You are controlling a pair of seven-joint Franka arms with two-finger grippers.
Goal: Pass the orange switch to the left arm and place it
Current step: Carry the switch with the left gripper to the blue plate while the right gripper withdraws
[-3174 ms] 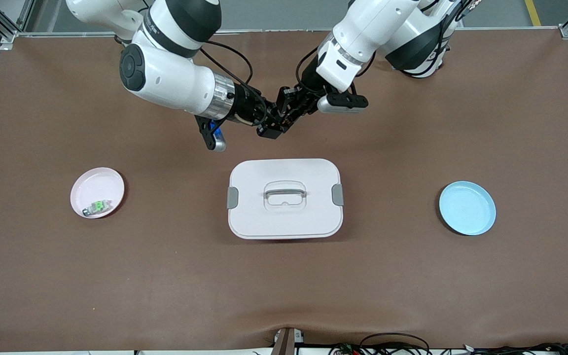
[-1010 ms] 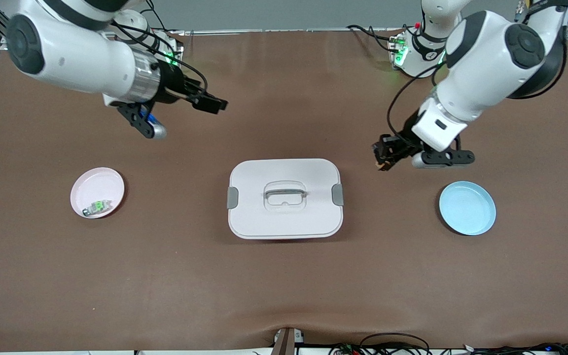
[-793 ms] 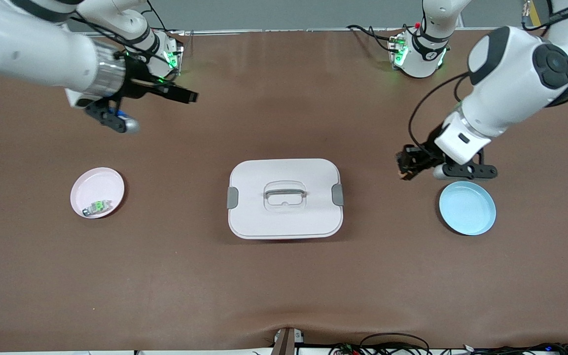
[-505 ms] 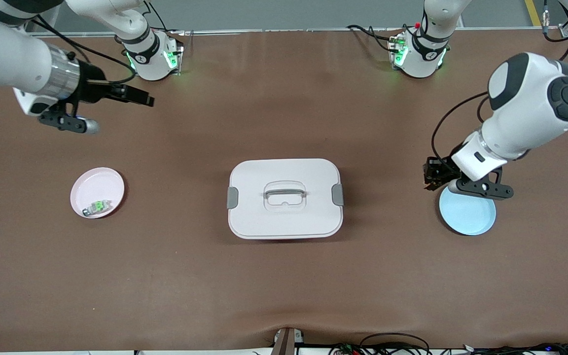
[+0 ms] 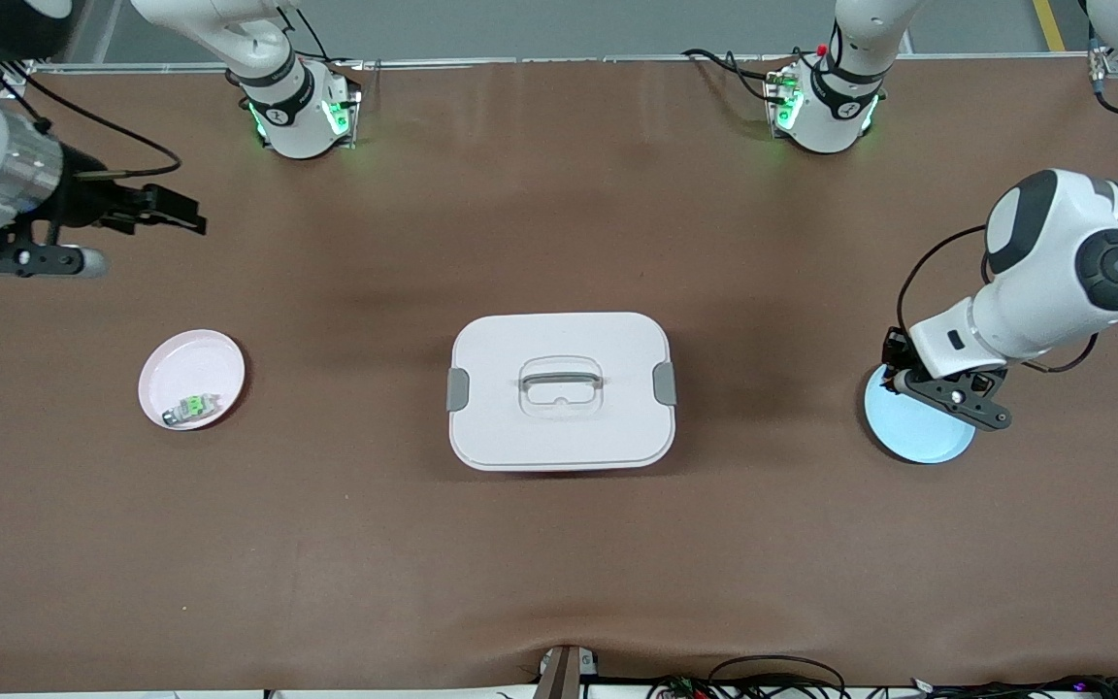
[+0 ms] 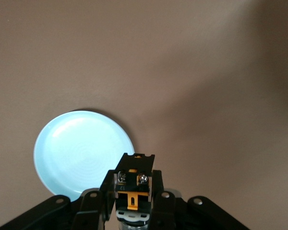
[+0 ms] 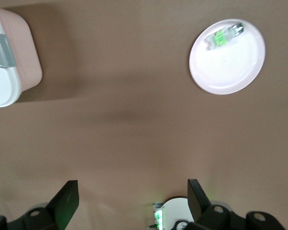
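The orange switch [image 6: 132,192], black with an orange-brown part, sits between the fingers of my left gripper [image 6: 133,178], which is shut on it. In the front view the left gripper [image 5: 893,353] is still high over the edge of the blue plate [image 5: 920,432] that faces the box; the switch itself is hidden there. My right gripper [image 5: 179,210] is open and empty, in the air over bare table at the right arm's end; the right wrist view shows its fingers [image 7: 67,197] wide apart. The white box [image 5: 560,390] stands at the table's middle, between the two arms.
A pink plate [image 5: 192,377] at the right arm's end holds a pale grey switch with a green part [image 5: 190,408]; the plate also shows in the right wrist view [image 7: 228,64]. The blue plate [image 6: 81,151] is empty. The arms' bases [image 5: 295,107] stand along the table's edge farthest from the front camera.
The left gripper has carried the orange switch from near the box to high over the blue plate's edge. The right gripper, open, has drawn back toward the right arm's end of the table.
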